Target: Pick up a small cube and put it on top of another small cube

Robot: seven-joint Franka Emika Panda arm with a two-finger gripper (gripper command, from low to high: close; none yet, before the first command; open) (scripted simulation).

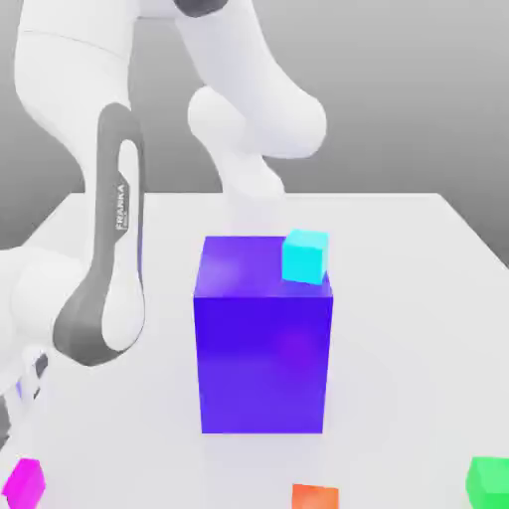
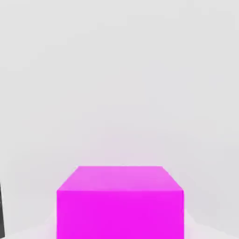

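A small magenta cube (image 1: 22, 482) sits on the white table (image 1: 418, 298) at the near corner on the exterior view's left. My gripper (image 1: 10, 432) hangs right above it at the end of the bent white arm (image 1: 104, 268). In the hand view the magenta cube (image 2: 119, 205) fills the space close below the hand, and one dark finger (image 2: 1, 210) shows at the picture's edge. The gripper is open above this cube, which still rests on the table. A small cyan cube (image 1: 304, 256) stands on a tall blue block (image 1: 263, 338) in the middle.
A small orange cube (image 1: 315, 496) lies at the table's near edge. A small green cube (image 1: 488, 480) sits at the near corner on the exterior view's right. The tall blue block stands between my gripper and the right half of the table.
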